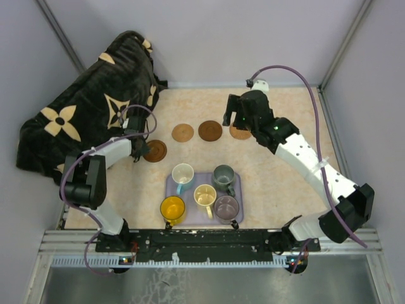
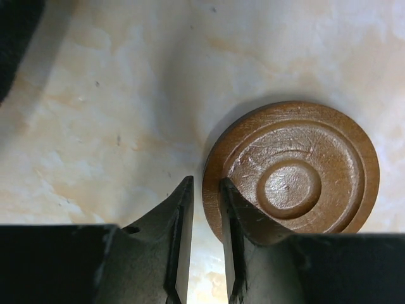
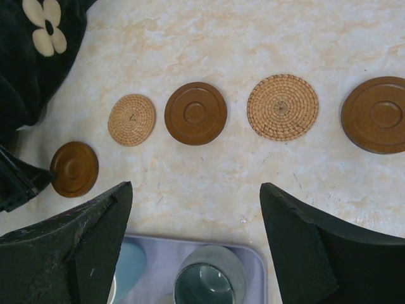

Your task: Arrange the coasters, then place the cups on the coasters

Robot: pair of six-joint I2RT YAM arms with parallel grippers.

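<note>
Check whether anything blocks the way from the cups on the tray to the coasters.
Nothing lies on the table between the tray of cups and the coasters. The right gripper hangs open above the row; the left gripper is at the leftmost coaster.

My left arm (image 1: pixel 95 174) is folded sharply at the elbow, and my left gripper (image 2: pixel 205 183) points down at the table with its jaws drawn almost together, only a thin slit between them. My right arm (image 1: pixel 304 158) stretches far out toward the back, and my right gripper (image 3: pixel 195 190) hangs there with its jaws spread wide.
</note>
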